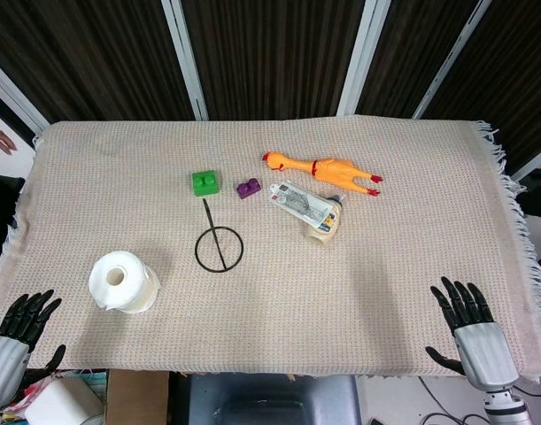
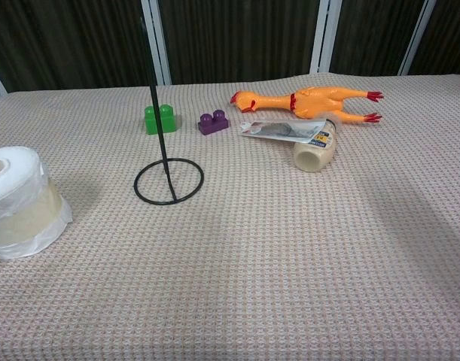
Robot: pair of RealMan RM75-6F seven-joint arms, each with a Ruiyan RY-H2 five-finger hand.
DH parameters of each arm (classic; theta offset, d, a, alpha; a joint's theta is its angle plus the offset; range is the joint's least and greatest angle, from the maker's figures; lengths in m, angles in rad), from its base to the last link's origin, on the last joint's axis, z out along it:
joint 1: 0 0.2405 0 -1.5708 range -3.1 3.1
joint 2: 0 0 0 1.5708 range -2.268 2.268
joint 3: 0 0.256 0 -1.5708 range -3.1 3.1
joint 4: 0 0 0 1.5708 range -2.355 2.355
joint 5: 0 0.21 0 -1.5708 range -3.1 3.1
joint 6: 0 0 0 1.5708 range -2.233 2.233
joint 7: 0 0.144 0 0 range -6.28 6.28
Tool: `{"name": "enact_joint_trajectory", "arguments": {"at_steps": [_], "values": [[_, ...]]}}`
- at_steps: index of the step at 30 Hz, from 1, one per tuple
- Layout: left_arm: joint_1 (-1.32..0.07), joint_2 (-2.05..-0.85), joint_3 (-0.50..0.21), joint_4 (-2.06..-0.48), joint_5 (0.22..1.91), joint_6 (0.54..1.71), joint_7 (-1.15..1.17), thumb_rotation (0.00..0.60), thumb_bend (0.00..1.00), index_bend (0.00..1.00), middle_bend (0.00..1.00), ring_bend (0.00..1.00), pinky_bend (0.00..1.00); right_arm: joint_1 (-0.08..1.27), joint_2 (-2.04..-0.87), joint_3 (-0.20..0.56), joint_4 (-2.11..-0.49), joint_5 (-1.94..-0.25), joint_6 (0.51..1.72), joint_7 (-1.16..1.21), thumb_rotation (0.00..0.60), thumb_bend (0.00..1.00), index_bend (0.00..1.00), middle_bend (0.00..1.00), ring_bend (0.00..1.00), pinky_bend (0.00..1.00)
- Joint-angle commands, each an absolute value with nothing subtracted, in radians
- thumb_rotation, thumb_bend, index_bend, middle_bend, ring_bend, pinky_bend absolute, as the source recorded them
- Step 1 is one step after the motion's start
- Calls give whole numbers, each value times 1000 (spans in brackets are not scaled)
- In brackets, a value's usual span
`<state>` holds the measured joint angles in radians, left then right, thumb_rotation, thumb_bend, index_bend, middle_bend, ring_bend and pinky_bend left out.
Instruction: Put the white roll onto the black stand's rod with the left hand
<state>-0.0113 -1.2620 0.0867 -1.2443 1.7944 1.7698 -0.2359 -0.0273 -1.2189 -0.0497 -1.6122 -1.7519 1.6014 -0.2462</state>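
Note:
The white roll [image 1: 122, 282] stands upright on the beige cloth at the front left, its core hole facing up; the chest view shows the roll [image 2: 19, 201] at the left edge, wrapped in thin plastic. The black stand [image 1: 219, 248] is a wire ring with a thin upright rod, to the right of the roll; in the chest view the stand [image 2: 168, 180] sits left of centre. My left hand [image 1: 15, 335] hovers open above the table's front left corner, below and left of the roll. My right hand [image 1: 470, 329] hovers open above the front right.
Behind the stand sit a green brick [image 1: 205, 182] and a purple brick [image 1: 248, 188]. A rubber chicken [image 1: 323, 169] and a tube with a printed label [image 1: 307, 209] lie at centre right. The cloth-covered table [image 1: 385, 292] has a fringed right edge.

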Motion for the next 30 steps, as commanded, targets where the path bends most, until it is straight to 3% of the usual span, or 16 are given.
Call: {"name": "enact_joint_trajectory", "arguments": {"at_steps": [1,5,8,12,18,30], "values": [[-18,-1267,88,-1243,1798,1769,-269,600,381,0,0,0,17,-29,-1216,-52,-1611,-1757,1605,-240,600,55,0,0,0,0],[-45,-1297,94,-1217,1824,1797,-498,600,370,0,0,0,18,-27,-1207,-55,-1612,-1755,1599,-228,600,54,0,0,0,0],[-69,-1373,61,-1150,1796,1832,-725,600,351,0,0,0,16,-27,-1200,-55,-1613,-1754,1600,-221,600,55,0,0,0,0],[-103,-1427,37,-1105,1704,1727,-922,600,314,0,0,0,1,-27,-1197,-54,-1612,-1755,1601,-218,600,55,0,0,0,0],[-139,-1505,-8,-1044,1626,1629,-883,600,309,0,0,0,0,-25,-1201,-46,-1617,-1737,1592,-225,600,55,0,0,0,0],[-176,-1578,-27,-1006,1578,1530,-841,600,303,0,0,0,0,-25,-1187,-51,-1627,-1740,1592,-206,600,55,0,0,0,0]]}}
